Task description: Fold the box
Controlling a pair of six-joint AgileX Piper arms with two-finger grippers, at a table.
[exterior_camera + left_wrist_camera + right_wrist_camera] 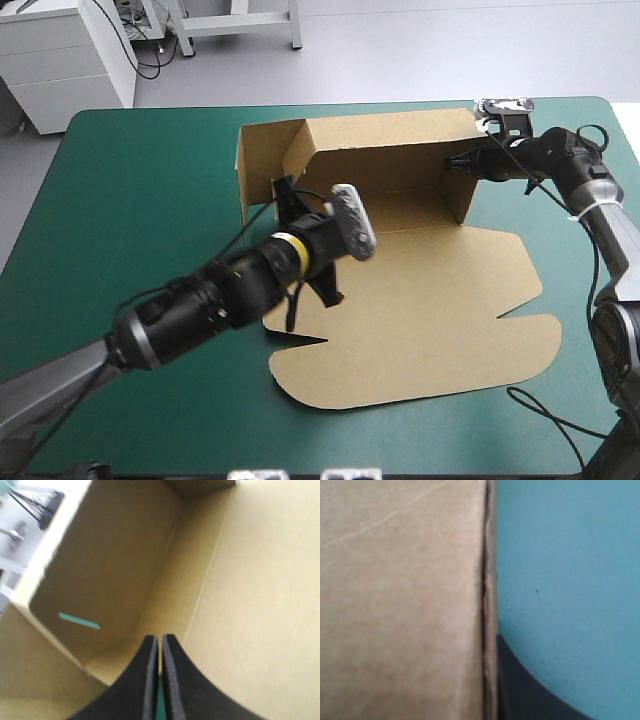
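From above, the box (400,300) is seen mid-table on the teal-green cover (140,200), far walls raised and lid flat, with the left gripper (287,192) above it near its left wall and the right gripper (455,160) at its right wall. In the left wrist view the fingers (142,685) are pressed together, board ahead. In the right wrist view the wall's edge is clamped, one finger (520,690) shown, the other hidden behind board.

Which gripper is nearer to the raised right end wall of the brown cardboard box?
Right. The right gripper holds that wall at its edge; the left gripper is above the box, near the opposite wall.
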